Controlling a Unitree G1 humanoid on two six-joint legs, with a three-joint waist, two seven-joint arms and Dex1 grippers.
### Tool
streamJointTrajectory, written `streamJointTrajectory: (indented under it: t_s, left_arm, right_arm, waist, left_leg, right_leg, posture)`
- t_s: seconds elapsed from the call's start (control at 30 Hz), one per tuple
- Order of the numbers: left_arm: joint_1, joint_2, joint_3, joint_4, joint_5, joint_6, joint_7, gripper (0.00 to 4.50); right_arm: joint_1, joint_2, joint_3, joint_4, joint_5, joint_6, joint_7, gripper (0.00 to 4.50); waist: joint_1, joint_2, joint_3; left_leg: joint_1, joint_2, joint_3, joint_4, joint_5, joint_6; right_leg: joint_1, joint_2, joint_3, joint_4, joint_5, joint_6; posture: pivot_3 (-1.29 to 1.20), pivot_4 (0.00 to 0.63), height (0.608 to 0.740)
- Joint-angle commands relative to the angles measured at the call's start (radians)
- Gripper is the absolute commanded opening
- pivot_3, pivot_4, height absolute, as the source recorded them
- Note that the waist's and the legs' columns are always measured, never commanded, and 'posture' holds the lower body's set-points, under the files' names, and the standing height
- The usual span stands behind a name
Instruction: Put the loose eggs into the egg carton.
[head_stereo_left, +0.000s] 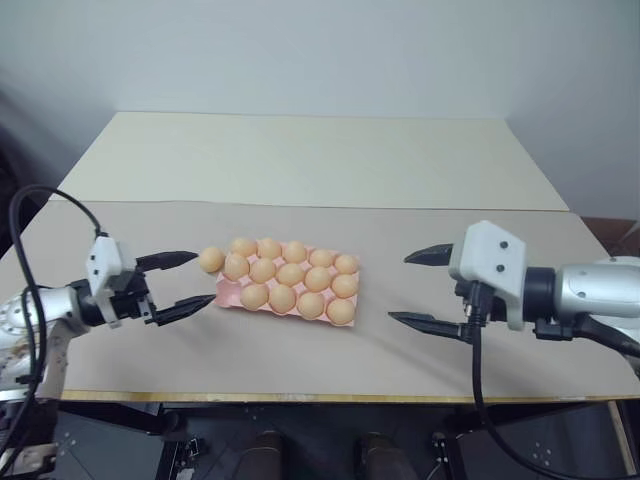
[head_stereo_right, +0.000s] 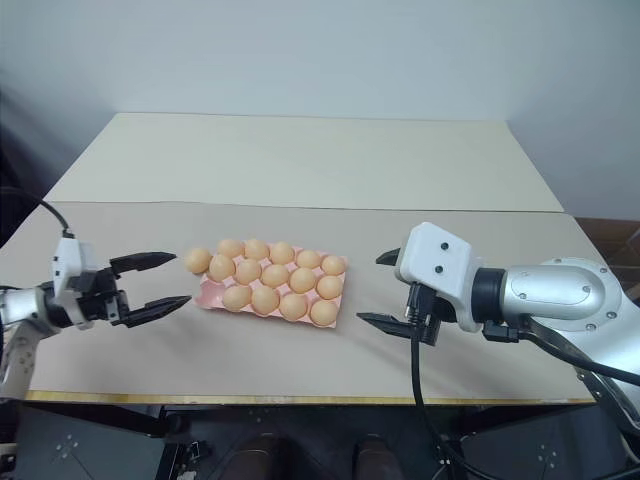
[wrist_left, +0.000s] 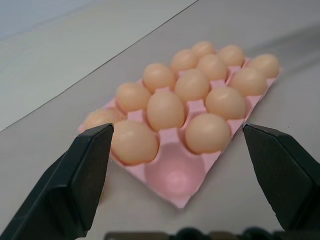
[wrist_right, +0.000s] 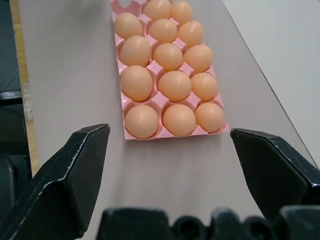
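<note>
Fingers of both grippers stand wide apart and hold nothing. From the left eye view, the left gripper (head_stereo_left: 183, 282) hangs just left of the egg carton (head_stereo_left: 228, 293), its fingers pointing right toward it, while the right gripper (head_stereo_left: 422, 288) waits well to the right, pointing left. The pink carton lies near the middle of the desk (head_stereo_left: 300, 160) with its long axis running from far left to near right, slightly skewed to the desk's near edge. One loose egg (head_stereo_left: 210, 260) sits at the carton's far-left corner, touching or just beside the rim; whether it rests in a cup or on the desk is hard to tell from here. In the left wrist view the near-left corner cup (wrist_left: 175, 172) is bare between the spread fingers (wrist_left: 75, 180), with eggs filling the cups around it, and the corner egg shows dimly past the left-hand finger. In the right wrist view the carton stretches away lengthwise, its rows full up to the bare cup at the far end. The risk, as I judge it, is that the egg beside the rim gets nudged by a finger and rolls off along the desk, or that a closing finger clips a seated neighbour or shifts the light carton.
</note>
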Motion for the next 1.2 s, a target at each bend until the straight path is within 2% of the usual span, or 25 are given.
streamJointTrajectory:
  t_s: [0.03,0.33,0.7,0.93,1.2]
  left_arm:
    - [0.059,0.056,0.083,-0.057,0.005,0.038,0.034,4.48]
    - [0.243,0.097,0.258,-0.115,0.009,0.055,0.073,4.48]
    - [0.274,0.113,0.301,-0.121,0.014,0.082,0.086,4.48]
    - [0.145,0.078,0.196,-0.020,0.058,0.070,0.161,4.48]
    - [-0.091,0.011,-0.012,0.298,0.205,-0.100,0.176,4.48]
  right_arm:
    - [-0.020,-0.004,0.000,0.010,-0.021,-0.048,0.024,4.50]
    - [-0.030,-0.014,0.021,0.054,-0.053,-0.091,0.098,4.50]
    - [-0.040,-0.007,0.033,0.069,-0.078,-0.099,0.127,4.50]
    - [-0.033,0.004,0.036,0.060,-0.086,-0.087,0.110,4.50]
    - [-0.019,0.006,0.034,0.048,-0.087,-0.075,0.085,4.50]
  waist:
    - [-0.002,0.000,0.000]
    - [-0.001,0.000,0.000]
    - [-0.002,0.000,0.000]
    - [0.002,0.000,0.000]
    - [0.000,0.000,0.000]
  left_leg:
    - [0.000,0.000,0.000,0.000,0.000,0.000]
    - [0.001,0.003,0.001,-0.001,0.000,0.000]
    - [0.001,0.003,0.002,-0.001,0.000,0.000]
    - [0.001,0.002,0.002,-0.001,0.000,0.000]
    - [0.000,-0.001,0.002,-0.001,0.000,0.000]
  right_leg:
    - [0.000,0.000,0.000,0.000,0.000,0.000]
    - [0.000,0.001,0.000,0.000,0.000,0.000]
    - [0.000,0.001,0.000,0.000,0.000,0.000]
    - [0.000,0.001,0.000,0.000,0.000,0.000]
    - [-0.001,0.000,0.000,0.001,0.000,0.000]
  posture:
    - [0.00,0.150,0.740]
    - [0.00,0.150,0.740]
    - [0.00,0.150,0.740]
    - [0.00,0.150,0.740]
    - [0.00,0.150,0.740]
